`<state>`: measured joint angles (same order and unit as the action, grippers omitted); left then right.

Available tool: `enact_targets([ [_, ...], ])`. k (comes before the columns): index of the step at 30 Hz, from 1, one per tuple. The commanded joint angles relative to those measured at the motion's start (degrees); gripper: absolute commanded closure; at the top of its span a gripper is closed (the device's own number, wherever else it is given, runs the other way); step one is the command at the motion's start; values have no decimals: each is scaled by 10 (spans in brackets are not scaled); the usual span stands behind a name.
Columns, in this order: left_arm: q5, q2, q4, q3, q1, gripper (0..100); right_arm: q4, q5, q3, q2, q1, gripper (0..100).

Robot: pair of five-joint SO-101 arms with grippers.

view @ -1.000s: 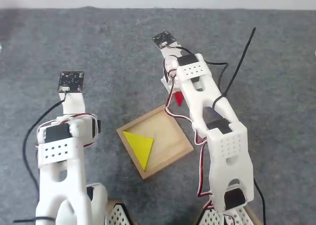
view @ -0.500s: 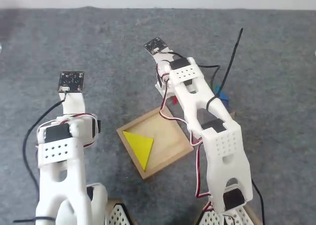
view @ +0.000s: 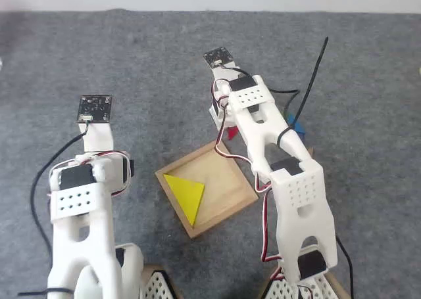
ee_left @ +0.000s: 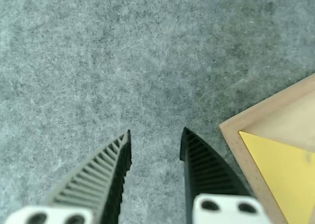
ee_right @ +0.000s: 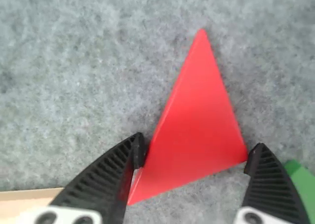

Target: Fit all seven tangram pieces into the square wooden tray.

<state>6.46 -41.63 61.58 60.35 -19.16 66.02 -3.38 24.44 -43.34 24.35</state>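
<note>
Tray: square wooden tray (view: 223,181) at the centre of the high view, turned corner-on, resting on the grey bench (view: 131,56).
Yellow triangle (view: 186,194): lies flat inside the tray, along its lower-left wall.
Red triangle (ee_right: 197,120): flat on the bench, just above the tray's upper corner.
Right gripper (ee_right: 197,146): jaws apart, one tip at each side of the red triangle's wide end.
Left gripper (ee_left: 156,133): jaws apart over the bench, left of the tray.
Blue piece (view: 294,125): right of the right arm.
Green piece (ee_right: 300,177): near the red triangle's corner.
</note>
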Motion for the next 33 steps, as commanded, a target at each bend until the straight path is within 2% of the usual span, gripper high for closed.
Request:
enact_targets([
  [1,-6,-16,-8,-1,2,834,4,10,23,11,-19,675],
  [10,-6,-16,-8,-1,2,834,3,7,23,7,-18,868],
  [21,-6,-16,-9,-1,2,834,9,9,23,14,-18,876],
  [28,-6,-16,-9,-1,2,834,40,30,23,73,-21,876],
  [33,-6,-16,-9,-1,2,834,52,-40,23,104,-24,871],
])
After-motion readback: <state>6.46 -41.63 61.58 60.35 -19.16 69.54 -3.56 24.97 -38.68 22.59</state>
